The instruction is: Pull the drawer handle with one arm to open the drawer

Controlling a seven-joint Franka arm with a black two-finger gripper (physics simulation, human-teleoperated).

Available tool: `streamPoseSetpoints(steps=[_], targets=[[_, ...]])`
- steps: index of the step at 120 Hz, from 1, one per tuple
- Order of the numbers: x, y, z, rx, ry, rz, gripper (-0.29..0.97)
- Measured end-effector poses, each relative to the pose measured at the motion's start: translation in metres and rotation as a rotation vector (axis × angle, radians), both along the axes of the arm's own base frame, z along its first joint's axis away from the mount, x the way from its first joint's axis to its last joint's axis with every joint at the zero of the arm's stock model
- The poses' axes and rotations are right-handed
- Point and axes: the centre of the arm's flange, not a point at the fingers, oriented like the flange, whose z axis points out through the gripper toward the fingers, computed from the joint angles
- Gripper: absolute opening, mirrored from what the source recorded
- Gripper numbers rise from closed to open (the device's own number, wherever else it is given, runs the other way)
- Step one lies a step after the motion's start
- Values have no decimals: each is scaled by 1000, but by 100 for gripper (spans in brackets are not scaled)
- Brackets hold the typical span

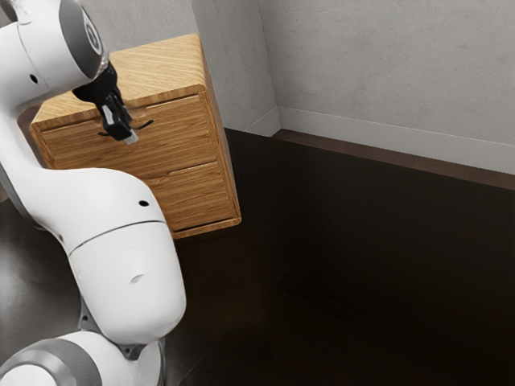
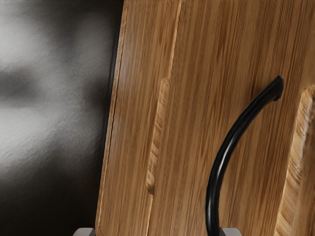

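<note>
A bamboo-wood cabinet (image 1: 161, 64) stands on the dark floor by the wall corner. Its upper drawer (image 1: 173, 133) carries a curved black handle (image 1: 145, 125), and the drawer front looks flush with the cabinet face. My black gripper (image 1: 121, 131) reaches down from the arm onto the middle of that handle. In the wrist view the handle (image 2: 231, 142) arcs across the drawer front (image 2: 197, 73) and runs down just inside one grey fingertip (image 2: 229, 231). The other fingertip sits far off to the side, so the gripper is open around the handle.
A lower drawer (image 1: 201, 197) sits under the upper one, its middle hidden behind my white arm (image 1: 121, 257). Grey walls with a white skirting board (image 1: 386, 133) close off the back. Dark floor (image 1: 362, 265) stretches to the exterior view's right.
</note>
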Motion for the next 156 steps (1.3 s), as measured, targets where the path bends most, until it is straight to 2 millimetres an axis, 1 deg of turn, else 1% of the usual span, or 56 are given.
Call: streamPoseSetpoints(steps=[14, 26, 40, 64, 88, 101, 126, 156], targets=[[1, 5, 0, 14, -7, 3, 27], [5, 9, -3, 27, -16, -2, 26], [9, 18, -6, 45, -27, -1, 25], [18, 26, -20, 44, -27, -17, 22], [17, 30, -22, 50, -33, -18, 16], [17, 33, -26, 44, -30, -23, 14], [19, 34, -30, 46, -26, -29, 11], [24, 25, -28, 58, -24, -50, 10]])
